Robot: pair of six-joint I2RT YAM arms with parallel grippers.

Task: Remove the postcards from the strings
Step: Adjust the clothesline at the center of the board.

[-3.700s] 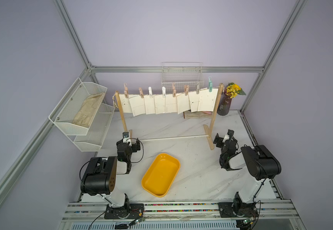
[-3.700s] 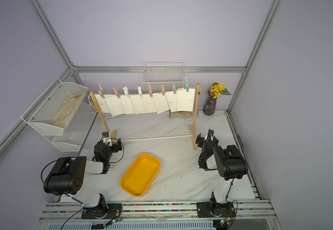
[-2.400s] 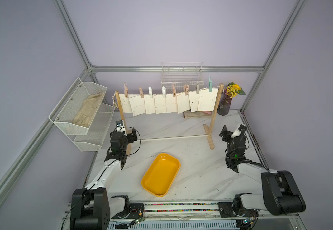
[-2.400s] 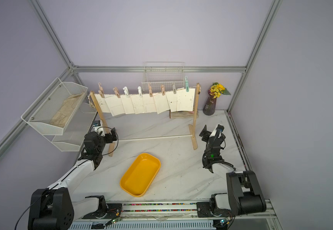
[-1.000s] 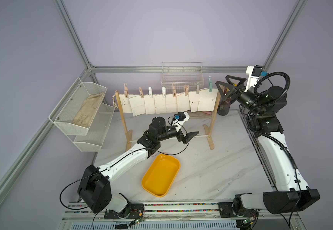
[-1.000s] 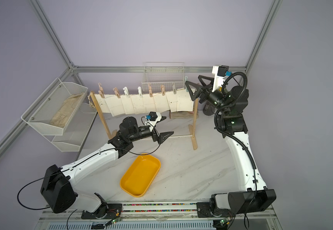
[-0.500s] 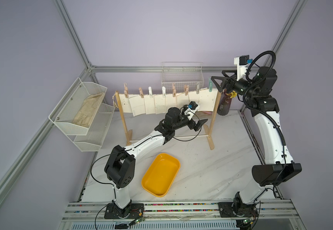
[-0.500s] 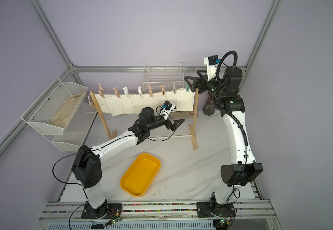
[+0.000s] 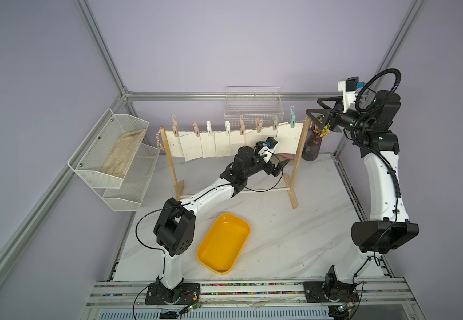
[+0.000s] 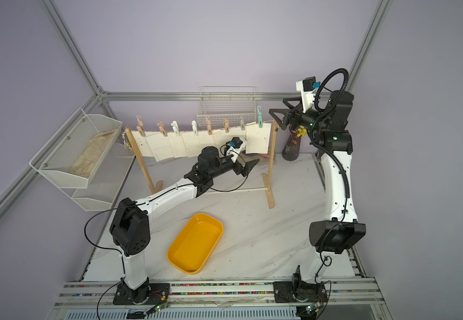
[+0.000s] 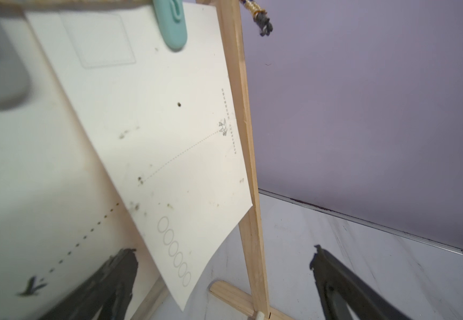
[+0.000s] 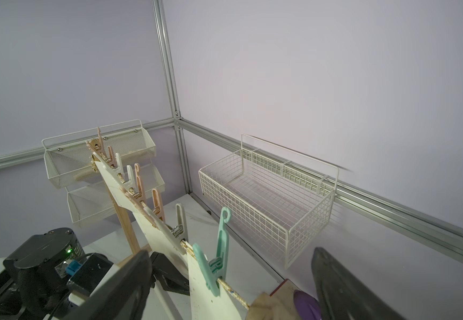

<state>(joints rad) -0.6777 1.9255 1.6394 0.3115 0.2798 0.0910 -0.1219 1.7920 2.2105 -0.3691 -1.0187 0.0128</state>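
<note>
**Postcards all on the string, both pairs of fingers released**

The cream-white rectangular paper postcards hang in one overlapping row. They carry faint dotted lines and small dark marks. They are pinned to the thin twisted beige-and-white string, which runs between two light wooden posts at the back of the white marble desk. Eight pastel plastic clothespins hold them there. The last one, a teal clothespin, grips the end postcard just beside the post on the right arm's side.

The left fingers are released and hold nothing. They are low, under the row of cards and near that same post. In the left wrist view they stand wide apart, and the lower corner of the end postcard and the post appear between them. It cannot be told whether one finger touches the neighbouring card.

The right fingers are released too and carry nothing. They are high, near the top of the post, and the teal clothespin and the string show between them, apart from both.

In front of the rack lies a yellow rectangular plastic tray. A white mesh shelf on the side wall holds a beige cloth. A white wire basket hangs on the back wall. A dark purple vase with yellow flowers stands just beside the post.
</note>
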